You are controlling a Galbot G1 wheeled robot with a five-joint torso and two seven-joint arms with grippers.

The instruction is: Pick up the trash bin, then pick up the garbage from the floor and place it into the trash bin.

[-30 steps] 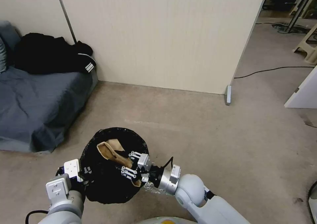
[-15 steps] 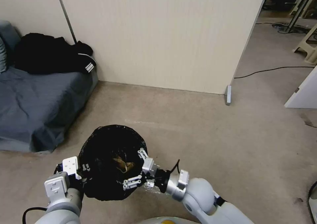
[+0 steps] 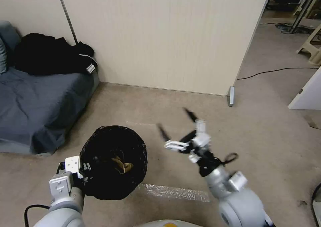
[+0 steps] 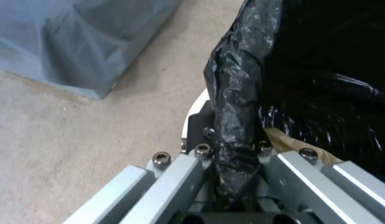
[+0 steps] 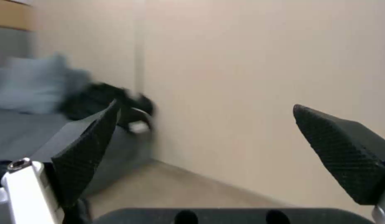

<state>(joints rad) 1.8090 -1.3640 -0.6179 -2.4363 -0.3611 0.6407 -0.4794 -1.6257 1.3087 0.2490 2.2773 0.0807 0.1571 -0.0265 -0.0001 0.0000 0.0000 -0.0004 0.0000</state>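
Observation:
The trash bin (image 3: 100,186), lined with a crinkly black bag, hangs just above the floor at lower left. My left gripper (image 3: 84,172) is shut on its left rim. In the left wrist view the liner fold (image 4: 234,133) is pinched in my left gripper (image 4: 236,161), with the bin's white wall (image 4: 197,107) just behind. A brown wrapper, a piece of the garbage (image 3: 122,165), lies inside the bin and peeks out as garbage (image 4: 290,143). My right gripper (image 3: 176,124) is raised to the right of the bin, open and holding nothing. Its fingers (image 5: 88,146) stand wide apart.
A grey-blue sofa (image 3: 40,109) with black clothes (image 3: 50,58) stands at the left. A beige partition wall (image 3: 160,36) runs behind, with its foot (image 3: 230,96) on the floor. A black cable (image 3: 274,71) crosses the far right. A shiny tape strip (image 3: 174,192) lies near my base.
My right gripper let the brown wrapper drop into the bin, then pulled out and swung up and to the right, staying open. The left gripper still holds the bin.

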